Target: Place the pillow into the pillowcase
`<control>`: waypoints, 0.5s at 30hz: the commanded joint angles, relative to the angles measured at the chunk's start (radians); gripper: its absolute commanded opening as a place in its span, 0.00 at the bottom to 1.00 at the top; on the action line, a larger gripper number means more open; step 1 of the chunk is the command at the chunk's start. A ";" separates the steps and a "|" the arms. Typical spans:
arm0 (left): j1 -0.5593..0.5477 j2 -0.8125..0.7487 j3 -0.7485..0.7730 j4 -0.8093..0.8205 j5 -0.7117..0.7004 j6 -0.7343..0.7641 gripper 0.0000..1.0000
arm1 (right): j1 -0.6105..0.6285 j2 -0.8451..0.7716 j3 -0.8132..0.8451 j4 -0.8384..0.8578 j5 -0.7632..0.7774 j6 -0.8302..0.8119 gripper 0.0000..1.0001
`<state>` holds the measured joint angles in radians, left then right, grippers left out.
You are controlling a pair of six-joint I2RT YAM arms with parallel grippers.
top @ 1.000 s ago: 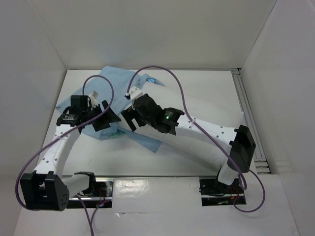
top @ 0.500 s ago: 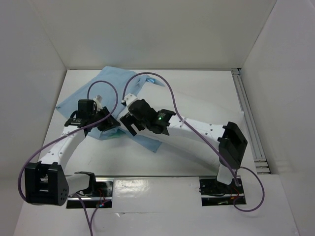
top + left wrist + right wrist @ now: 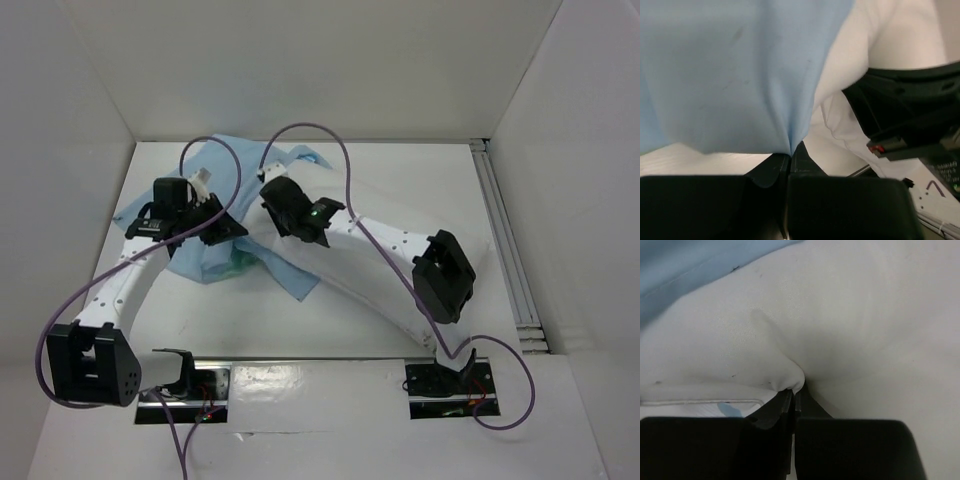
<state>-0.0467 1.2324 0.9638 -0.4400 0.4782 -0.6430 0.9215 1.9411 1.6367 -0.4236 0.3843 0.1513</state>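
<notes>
The pillowcase (image 3: 205, 262) is a thin light-blue cloth bunched at the left middle of the table, with a bit of green showing at its near edge. My left gripper (image 3: 222, 228) is shut on a fold of the pillowcase (image 3: 740, 75); the pinch (image 3: 790, 152) pulls the cloth to a point. The white pillow (image 3: 405, 200) lies to the right, partly under my right arm. My right gripper (image 3: 270, 190) is shut on a tuck of the pillow's fabric (image 3: 850, 315), with its tips (image 3: 797, 389) at the pillow's left end. Blue cloth (image 3: 685, 265) lies just beyond.
White walls close the table in at the back and both sides. A metal rail (image 3: 505, 250) runs along the right edge. Purple cables (image 3: 340, 165) loop over both arms. My right arm's black link (image 3: 910, 110) is close on the right of the left gripper.
Both grippers have shut, the left on the blue cloth and the right on the white fabric. Both wrists moved a little toward the back, and the right arm's elbow swung left.
</notes>
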 commanded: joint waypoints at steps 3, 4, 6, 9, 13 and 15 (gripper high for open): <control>0.007 -0.028 0.185 -0.060 0.206 0.037 0.00 | -0.119 -0.004 0.144 -0.044 0.202 -0.065 0.00; 0.007 -0.013 0.203 -0.069 0.226 0.037 0.00 | -0.119 0.008 0.162 -0.062 0.202 -0.065 0.00; 0.007 0.002 0.254 -0.069 0.291 0.037 0.00 | -0.110 0.022 0.173 -0.075 0.202 -0.078 0.00; 0.007 0.018 0.297 -0.100 0.342 0.037 0.00 | -0.079 0.048 0.122 -0.075 0.211 -0.061 0.00; 0.007 0.027 0.297 -0.138 0.343 0.037 0.00 | -0.058 0.070 0.003 -0.033 0.156 0.011 0.00; 0.007 0.027 0.286 -0.208 0.312 0.078 0.00 | -0.047 0.082 -0.037 -0.033 0.156 0.050 0.00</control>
<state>-0.0444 1.3079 1.2026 -0.5571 0.6437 -0.5949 0.9024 1.9404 1.6943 -0.3725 0.4263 0.1684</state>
